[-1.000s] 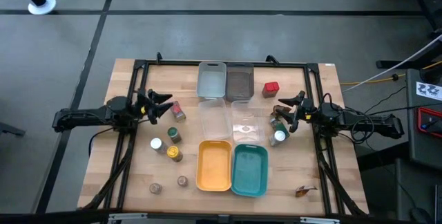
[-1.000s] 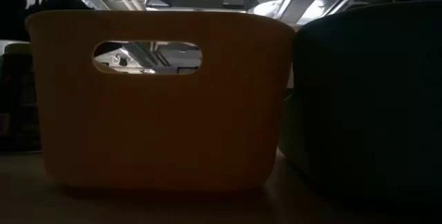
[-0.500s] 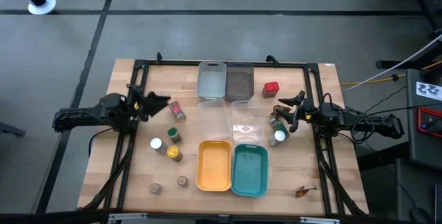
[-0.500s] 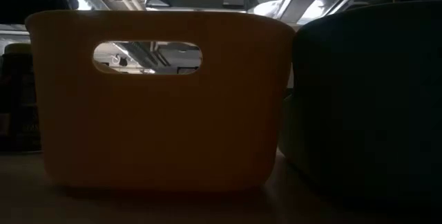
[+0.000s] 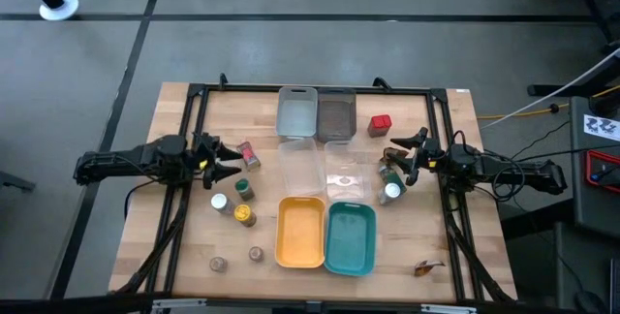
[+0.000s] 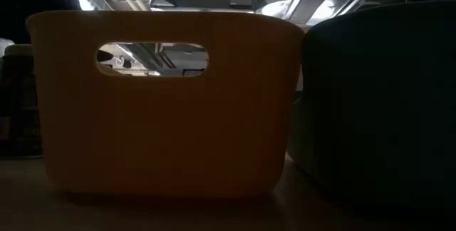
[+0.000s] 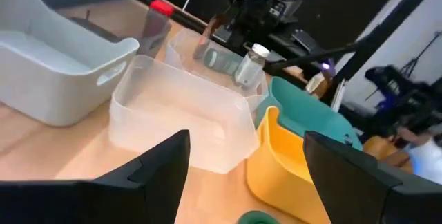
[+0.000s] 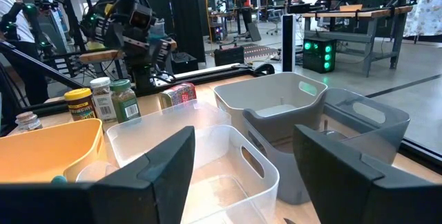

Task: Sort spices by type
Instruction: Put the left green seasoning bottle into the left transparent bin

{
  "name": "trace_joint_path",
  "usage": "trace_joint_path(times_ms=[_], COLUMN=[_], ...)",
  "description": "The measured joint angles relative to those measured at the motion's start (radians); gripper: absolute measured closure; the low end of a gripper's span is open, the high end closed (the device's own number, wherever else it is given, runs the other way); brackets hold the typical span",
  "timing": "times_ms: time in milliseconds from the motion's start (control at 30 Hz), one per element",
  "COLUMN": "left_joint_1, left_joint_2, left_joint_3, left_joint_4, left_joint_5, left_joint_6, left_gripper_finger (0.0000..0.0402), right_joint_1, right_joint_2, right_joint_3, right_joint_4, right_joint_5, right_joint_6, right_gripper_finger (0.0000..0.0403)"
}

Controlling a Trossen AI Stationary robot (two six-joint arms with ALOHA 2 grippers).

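In the high view my left gripper (image 5: 229, 165) is open over the table's left half. It is just left of a red-capped jar (image 5: 249, 153) that lies on its side, and above a green-lidded jar (image 5: 243, 189). A white-lidded jar (image 5: 219, 203) and a yellow jar (image 5: 246, 217) stand near them, and two small brown jars (image 5: 219, 265) stand by the near edge. My right gripper (image 5: 403, 165) is open beside a green jar (image 5: 387, 173) and a white-lidded jar (image 5: 391, 192). A red box (image 5: 380, 123) stands farther back. Both wrist views show wide-spread fingers holding nothing.
Six trays fill the table's middle: light grey (image 5: 297, 112) and dark grey (image 5: 336, 112) at the far side, two clear ones (image 5: 301, 167) in the centre, yellow (image 5: 300, 232) and teal (image 5: 351, 237) near. The low view is blocked by the yellow tray (image 6: 164, 103). A brown object (image 5: 426, 267) lies at the near right.
My left gripper first drew back toward the table's left edge, then came right and toward the near edge, ending over the green-lidded jar. It stayed open. The red-capped jar stays lying where it was. My right arm kept still.
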Motion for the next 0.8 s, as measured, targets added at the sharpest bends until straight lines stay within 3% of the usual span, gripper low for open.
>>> trace_joint_path(times_ms=[267,467,800], left_joint_1=[0.0,-0.006,-0.036], left_joint_2=[0.0,0.001,0.017], left_joint_3=[0.0,0.0,0.0], left_joint_4=[-0.135,-0.136,-0.097], left_joint_5=[0.142,0.162,0.153], left_joint_6=[0.13,0.264,0.348], left_gripper_finger=[0.0135,0.0144,0.0166], right_joint_1=[0.0,0.0,0.0], right_joint_2=[0.0,0.0,0.0], right_joint_3=[0.0,0.0,0.0], right_joint_4=[0.0,0.0,0.002], right_joint_5=[0.0,0.0,0.0], right_joint_6=[0.012,0.058,0.061], right_gripper_finger=[0.016,0.016,0.016])
